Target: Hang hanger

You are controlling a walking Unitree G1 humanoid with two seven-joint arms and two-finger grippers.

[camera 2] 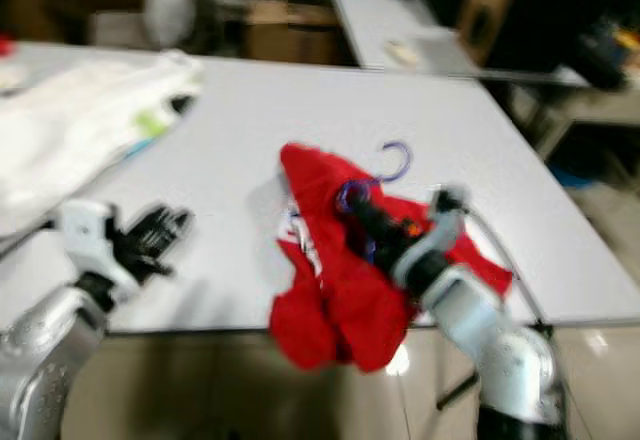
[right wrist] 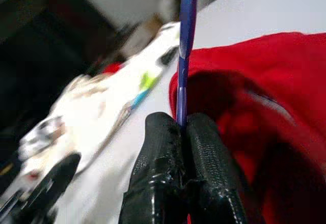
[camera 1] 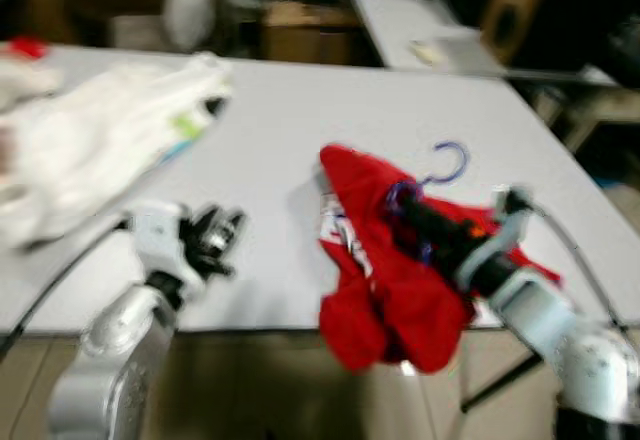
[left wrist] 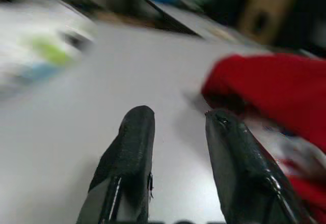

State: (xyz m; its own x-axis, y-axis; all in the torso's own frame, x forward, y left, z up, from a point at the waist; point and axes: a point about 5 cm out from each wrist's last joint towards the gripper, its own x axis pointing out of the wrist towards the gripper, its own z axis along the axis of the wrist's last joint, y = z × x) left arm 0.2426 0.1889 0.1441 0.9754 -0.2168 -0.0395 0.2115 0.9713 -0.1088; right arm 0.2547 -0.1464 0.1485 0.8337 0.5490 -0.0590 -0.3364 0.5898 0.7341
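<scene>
At the far left of the table (camera 1: 300,130) lies a heap of white clothing (camera 1: 90,150), well apart from the work. The left end effector (camera 1: 222,237) hovers over the near edge of the table, its two black fingers (left wrist: 133,147) spread with nothing between them.

Further right, a red garment (camera 1: 385,260) drapes on the blue hanger (camera 1: 445,165), part of it on the table near its front edge and part sagging over that edge. The hanger's hook curls up clear of the cloth on the far side. The right end effector (right wrist: 181,132) has its fingers pressed together on the thin blue wire of the hanger, just below the hook where the neck comes out of the collar.

The hanger looks like slim, stiff wire or plastic: light, but narrow and smooth, so it could twist or slide in a two-finger pinch. The garment is soft and limp and will swing and pull to one side when carried. The neck is probably the best hold, since it leaves the hook free to catch a rail. The head views are blurred, so finer detail is unclear.
</scene>
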